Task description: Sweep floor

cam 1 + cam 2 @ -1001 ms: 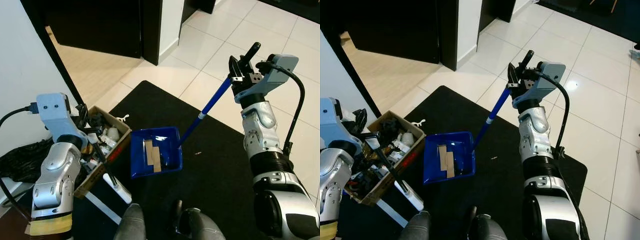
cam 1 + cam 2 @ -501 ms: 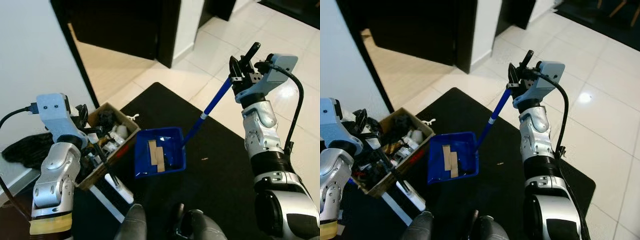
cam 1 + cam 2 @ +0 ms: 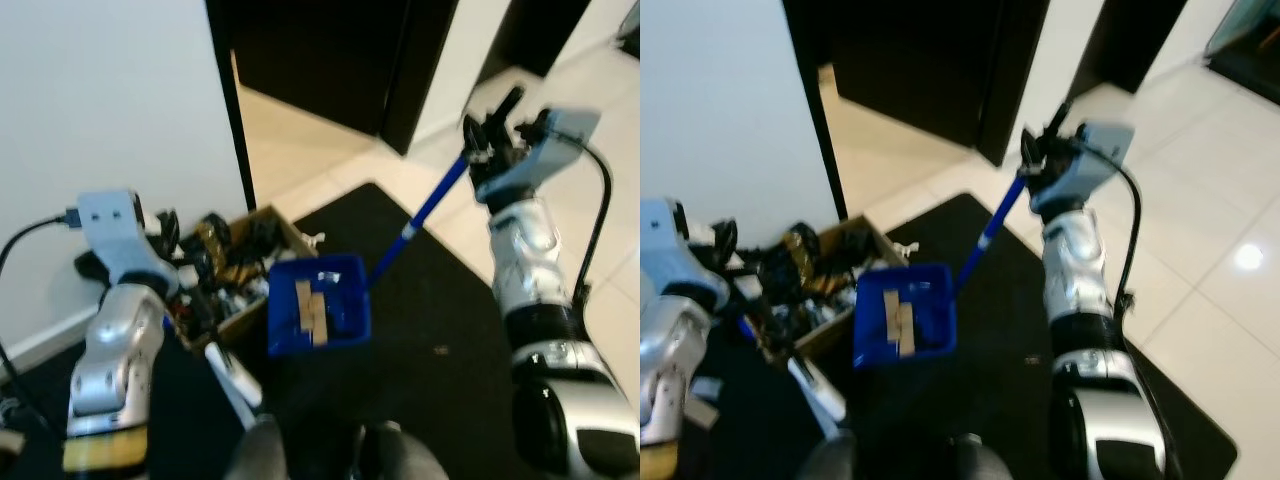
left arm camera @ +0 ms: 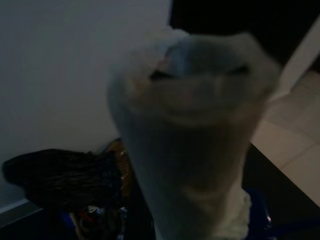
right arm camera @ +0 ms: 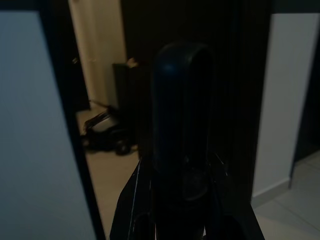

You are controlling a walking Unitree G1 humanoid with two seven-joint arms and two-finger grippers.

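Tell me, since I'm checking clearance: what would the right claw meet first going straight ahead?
Probably nothing near: the right claw, shut on the dustpan handle, points toward the dark doorway; depth unclear.

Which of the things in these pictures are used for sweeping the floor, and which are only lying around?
For the sweeping:
- blue dustpan with flat brown scraps in it
- its long blue handle, held by the right gripper
- white brush handle, near the left gripper

Only lying around:
- cardboard box full of clutter
- black mat
- dark bundle by the wall
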